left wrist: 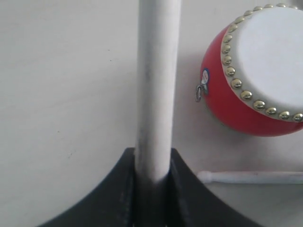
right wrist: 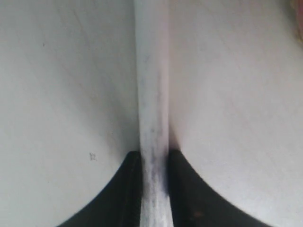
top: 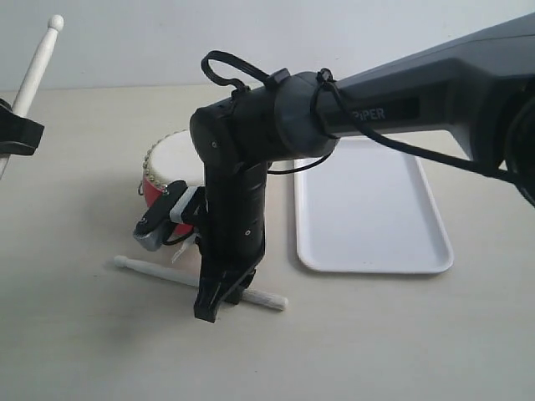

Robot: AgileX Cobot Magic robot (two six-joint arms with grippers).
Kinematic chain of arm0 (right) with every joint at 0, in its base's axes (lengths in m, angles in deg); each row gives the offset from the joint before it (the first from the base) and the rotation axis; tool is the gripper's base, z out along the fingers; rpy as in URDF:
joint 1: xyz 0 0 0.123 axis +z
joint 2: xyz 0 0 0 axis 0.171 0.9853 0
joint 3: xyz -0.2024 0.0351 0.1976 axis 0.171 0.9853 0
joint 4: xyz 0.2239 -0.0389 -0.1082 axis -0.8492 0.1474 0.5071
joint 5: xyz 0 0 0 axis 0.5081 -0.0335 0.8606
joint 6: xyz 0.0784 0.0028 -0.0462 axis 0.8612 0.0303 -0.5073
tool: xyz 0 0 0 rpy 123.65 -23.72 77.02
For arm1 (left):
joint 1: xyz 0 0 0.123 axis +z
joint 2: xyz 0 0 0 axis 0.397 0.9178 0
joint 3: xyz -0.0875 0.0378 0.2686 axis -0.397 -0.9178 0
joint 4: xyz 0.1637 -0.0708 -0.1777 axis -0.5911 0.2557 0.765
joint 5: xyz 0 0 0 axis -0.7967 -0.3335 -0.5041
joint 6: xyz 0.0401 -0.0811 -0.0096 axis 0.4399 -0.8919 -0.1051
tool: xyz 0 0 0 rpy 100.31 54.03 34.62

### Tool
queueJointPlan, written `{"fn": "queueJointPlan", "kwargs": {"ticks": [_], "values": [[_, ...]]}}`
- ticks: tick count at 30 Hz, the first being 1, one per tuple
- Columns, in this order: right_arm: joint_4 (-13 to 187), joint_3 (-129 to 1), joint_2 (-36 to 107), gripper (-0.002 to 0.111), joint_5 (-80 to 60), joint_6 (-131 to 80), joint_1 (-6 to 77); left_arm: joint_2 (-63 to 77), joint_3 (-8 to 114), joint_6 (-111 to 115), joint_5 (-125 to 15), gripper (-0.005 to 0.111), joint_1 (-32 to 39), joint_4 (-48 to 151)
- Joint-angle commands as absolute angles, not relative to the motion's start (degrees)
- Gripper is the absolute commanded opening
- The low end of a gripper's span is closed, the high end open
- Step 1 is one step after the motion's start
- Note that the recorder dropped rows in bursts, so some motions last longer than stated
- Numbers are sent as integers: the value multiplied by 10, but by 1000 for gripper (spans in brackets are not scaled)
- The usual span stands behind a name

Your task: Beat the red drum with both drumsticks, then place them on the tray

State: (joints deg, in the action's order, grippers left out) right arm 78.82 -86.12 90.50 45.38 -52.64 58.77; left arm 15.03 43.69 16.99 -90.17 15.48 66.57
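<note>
Toward the table's (top: 376, 351) left edge, the left end effector (left wrist: 152, 177) pinched the first drumstick (top: 38, 63), tip raised. The red drum (top: 171, 163) stood mid-table, nearer the far edge. In front of it the second drumstick (top: 155, 271) lay flat, with the right end effector (top: 221, 301) pressed onto its shaft. The tray (top: 372, 209) sat toward the right edge.

Judged step: picking up the second stick. The next move calls for lifting it clear of the drum before beating.

Arm lettering: pale capitals "PIPER" on the dark grey plastic forearm link (top: 435, 92) of the right arm.
Drum sticker: small label (left wrist: 204, 78) on the glossy red round-bellied drum (left wrist: 236, 109), perhaps a figure; nothing legible.
</note>
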Motion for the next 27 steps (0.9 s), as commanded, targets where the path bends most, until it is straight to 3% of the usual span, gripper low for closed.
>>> {"fn": "queueJointPlan", "kwargs": {"ticks": [1,14,21,27], "values": [[787,-856,889,0,451,-510,588,150,442,171,-893,0,153,673],[764,-856,669,0,500,-500,587,128,442,171,-935,0,153,673],[766,-836,595,0,509,-392,470,128,409,157,-949,0,149,743],[766,-763,597,0,544,-370,451,128,412,118,-977,0,26,698]]}}
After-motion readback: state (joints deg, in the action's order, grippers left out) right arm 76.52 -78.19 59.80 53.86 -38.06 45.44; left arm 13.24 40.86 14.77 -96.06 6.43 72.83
